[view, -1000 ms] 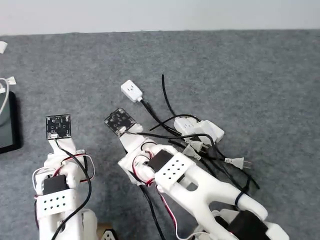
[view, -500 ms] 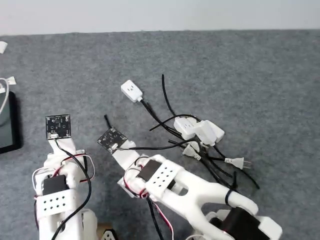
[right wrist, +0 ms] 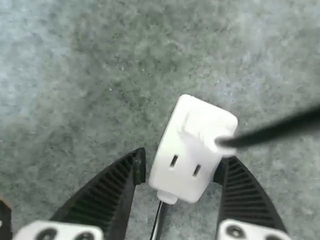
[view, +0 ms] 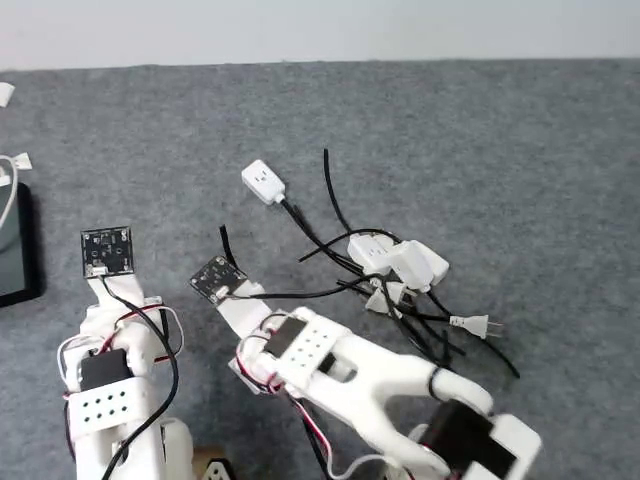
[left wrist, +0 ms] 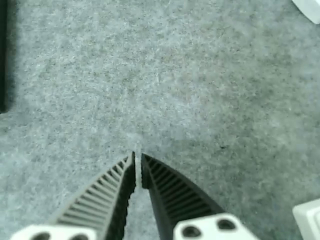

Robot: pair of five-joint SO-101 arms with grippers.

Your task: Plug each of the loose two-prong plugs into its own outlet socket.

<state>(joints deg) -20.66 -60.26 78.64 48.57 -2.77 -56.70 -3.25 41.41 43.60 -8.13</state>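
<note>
Right wrist view: fingers (right wrist: 112, 192) frame socket (right wrist: 192, 150).

Socket (view: 263, 182), loose plug (view: 470, 323), gry mat (view: 520, 150)

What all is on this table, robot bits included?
outlet sockets: four it seems, white; one alone mid-table, two in the cord tangle, one between the right fingers.
loose plugs: two, pale; near side of the tangle, the other at.
cords: several, black; right of centre.
mat: one, grey; covers the table.
flat device: one, black; left edge.
scraps: two, white; far left.
arms: two, white; near edge.
left fingers: black, shut, above bare mat.
right fingers: black, open, one of the outlet sockets seen between them.
</note>
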